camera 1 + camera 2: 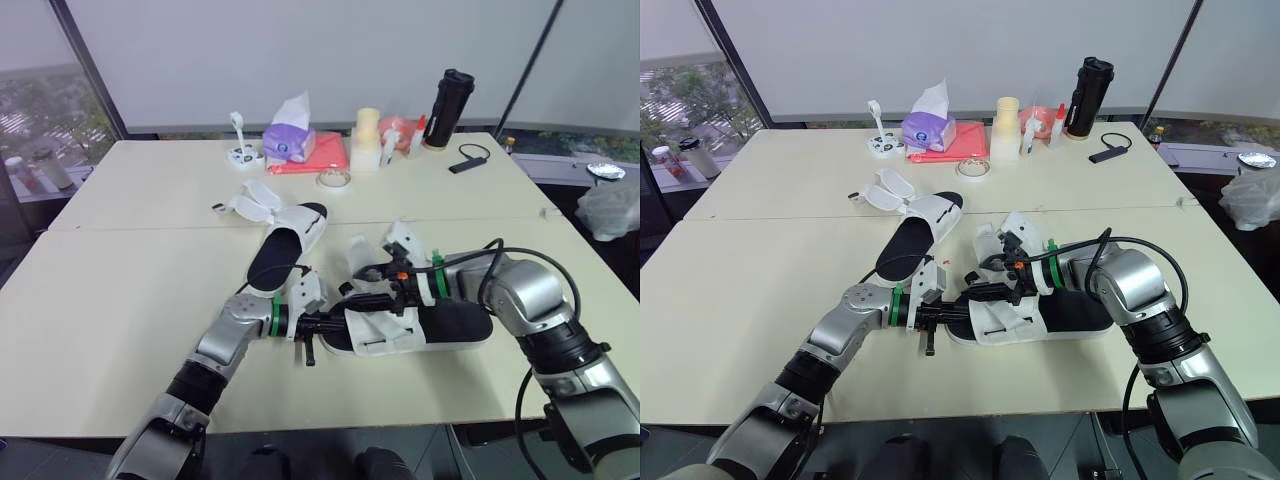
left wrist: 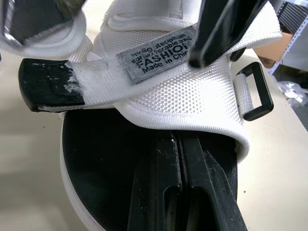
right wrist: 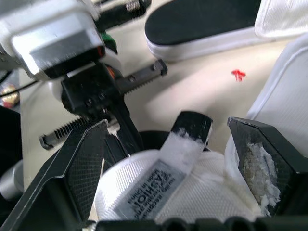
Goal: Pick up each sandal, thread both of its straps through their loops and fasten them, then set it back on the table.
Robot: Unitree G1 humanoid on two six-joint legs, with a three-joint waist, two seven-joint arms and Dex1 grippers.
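Upper of the near sandal (image 1: pixel 455 322) is white woven mesh cloth, rough weave; footbed is black, matt, fine-grained. Its strap tip (image 2: pixel 48 84) is smooth black with frayed white fuzz at the edge. The label (image 2: pixel 156 53) is grey woven fabric. The loop (image 2: pixel 254 91) looks like black plastic, slight sheen. The table (image 1: pixel 120 290) is matt cream, smooth. The bottle (image 1: pixel 450 105) at the far edge is glossy black.

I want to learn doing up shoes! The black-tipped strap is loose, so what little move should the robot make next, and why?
Probably close the right claw on the black-tipped strap: its fingers stand open on either side of it, and the strap's end is not yet through the black loop on the near sandal.
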